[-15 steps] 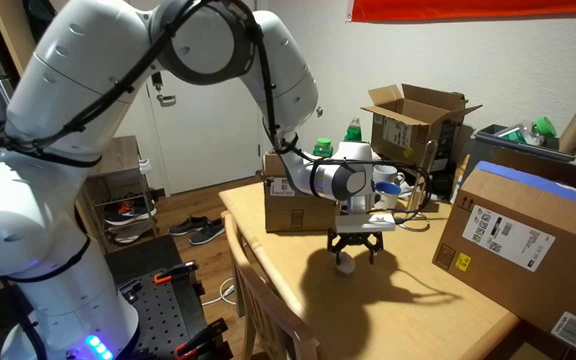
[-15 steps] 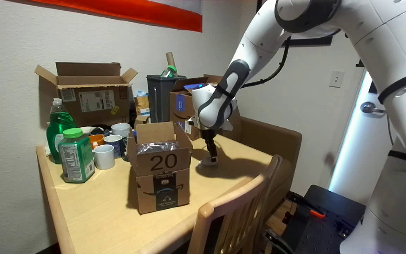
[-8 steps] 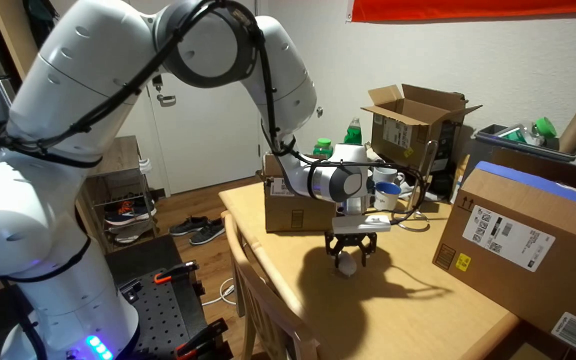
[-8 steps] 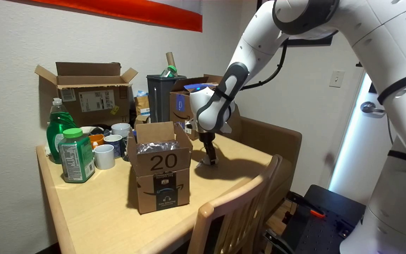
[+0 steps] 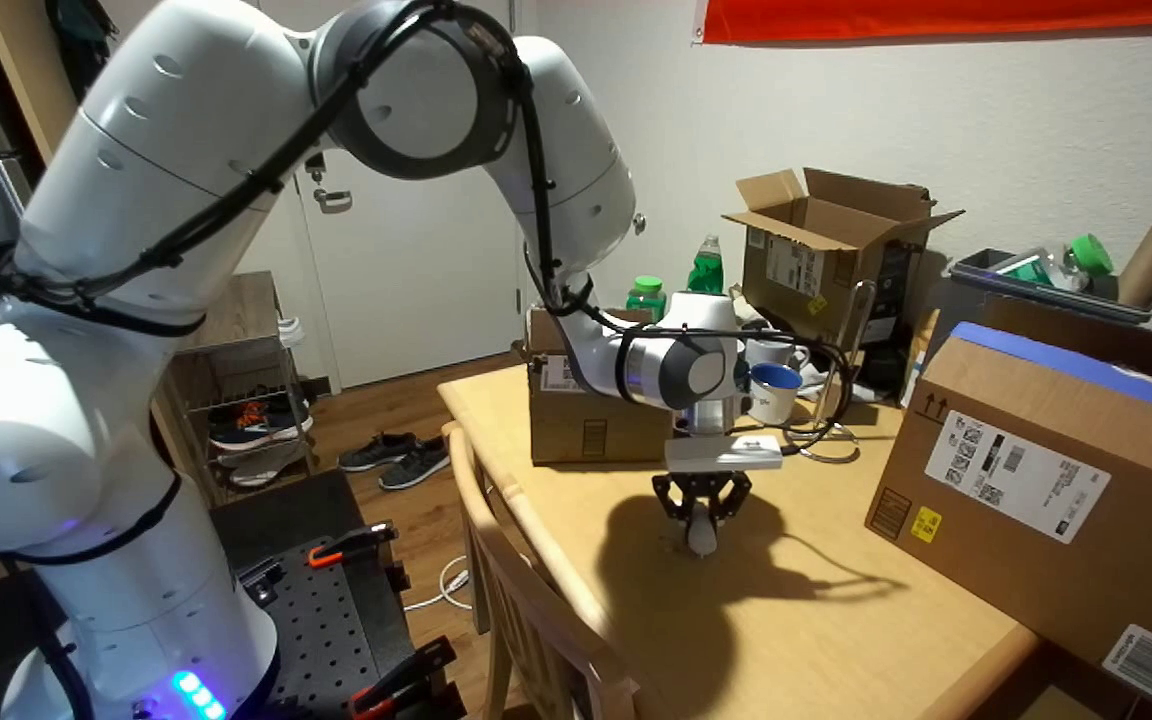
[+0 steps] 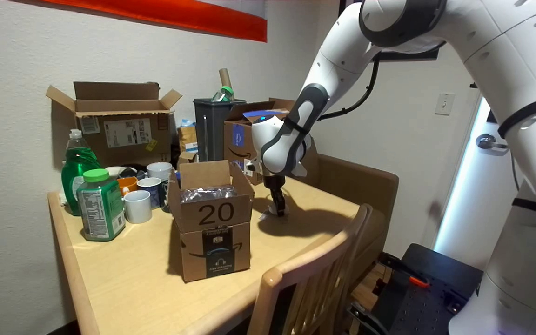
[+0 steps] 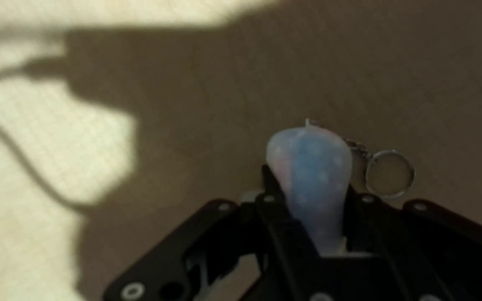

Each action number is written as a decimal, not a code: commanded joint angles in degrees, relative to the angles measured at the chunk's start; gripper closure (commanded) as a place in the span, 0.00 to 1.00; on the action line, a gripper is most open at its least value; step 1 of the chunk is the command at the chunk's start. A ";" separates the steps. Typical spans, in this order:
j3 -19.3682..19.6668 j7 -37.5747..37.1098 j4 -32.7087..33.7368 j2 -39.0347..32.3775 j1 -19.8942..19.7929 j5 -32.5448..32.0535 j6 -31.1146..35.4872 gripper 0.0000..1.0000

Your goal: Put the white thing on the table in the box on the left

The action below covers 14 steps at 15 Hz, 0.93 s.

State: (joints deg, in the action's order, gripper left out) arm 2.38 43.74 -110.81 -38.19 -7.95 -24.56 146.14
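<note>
In an exterior view, can see silvery material (image 6: 208, 193) in the open box (image 6: 216, 249) and, at twelve o'clock beyond, a green-capped bottle (image 6: 223, 95) and brown tube (image 6: 225, 80) in the grey bin (image 6: 211, 134). Since half a second ago, has narrowed at the gripper (image 5: 701, 522), now pinching the white thing (image 5: 702, 537), toward half past four from the box in an exterior view; cannot tell whether touching the worktop (image 5: 836, 655).

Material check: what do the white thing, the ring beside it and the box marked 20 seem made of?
The white thing: matte, possibly rubber or soft plastic, judging by its smooth, milky surface. The ring: shiny, likely metal, by its silvery glint. The box marked 20: matte brown cardboard, by its raised flaps.
</note>
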 commanded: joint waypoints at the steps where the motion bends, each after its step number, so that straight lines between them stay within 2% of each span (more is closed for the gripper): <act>1: 0.42 -0.71 -1.72 2.07 0.27 0.02 0.52 0.95; 6: 0.50 -3.20 -4.89 5.58 0.78 0.19 0.85 0.95; 14: 0.04 -6.31 -13.76 15.54 2.21 0.07 0.03 0.95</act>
State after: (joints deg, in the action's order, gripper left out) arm 2.50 39.15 -118.80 -28.87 -6.41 -24.42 146.14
